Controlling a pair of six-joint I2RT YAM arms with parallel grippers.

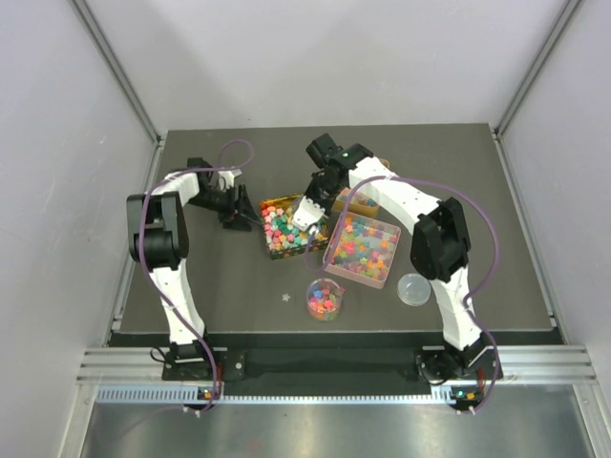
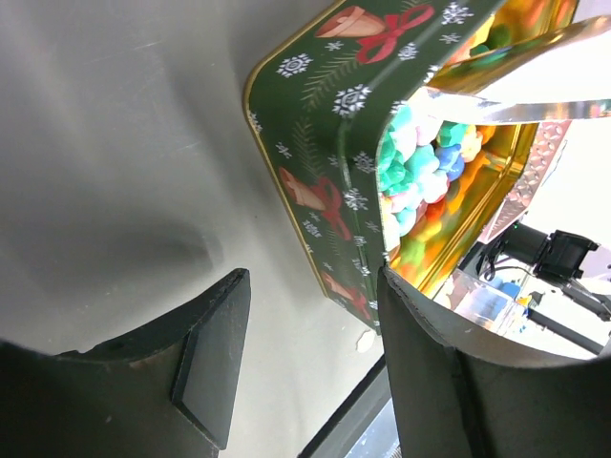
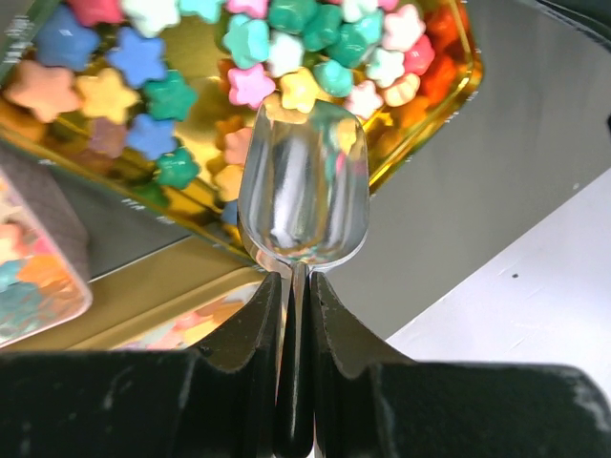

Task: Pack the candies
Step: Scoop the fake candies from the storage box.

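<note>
Multicoloured star-shaped candies [image 1: 284, 229] fill a green Christmas tin [image 1: 268, 204] at mid-table. More candies [image 1: 361, 246] lie in a pink square tray [image 1: 332, 258], and some in a clear cup [image 1: 325, 299]. My right gripper [image 1: 317, 194] is shut on the handle of a clear scoop [image 3: 304, 191]. The scoop's bowl is empty and hangs over the tin's candies [image 3: 250, 38]. My left gripper [image 1: 237, 212] is open at the tin's left side. In the left wrist view the tin's corner [image 2: 325, 143] lies just ahead of the open jaws [image 2: 313, 286]; I cannot tell whether they touch it.
A clear round lid [image 1: 413, 288] lies right of the cup. One stray candy [image 1: 285, 297] lies on the dark mat left of the cup. The pink tray's edge [image 3: 38, 277] shows at the left of the right wrist view.
</note>
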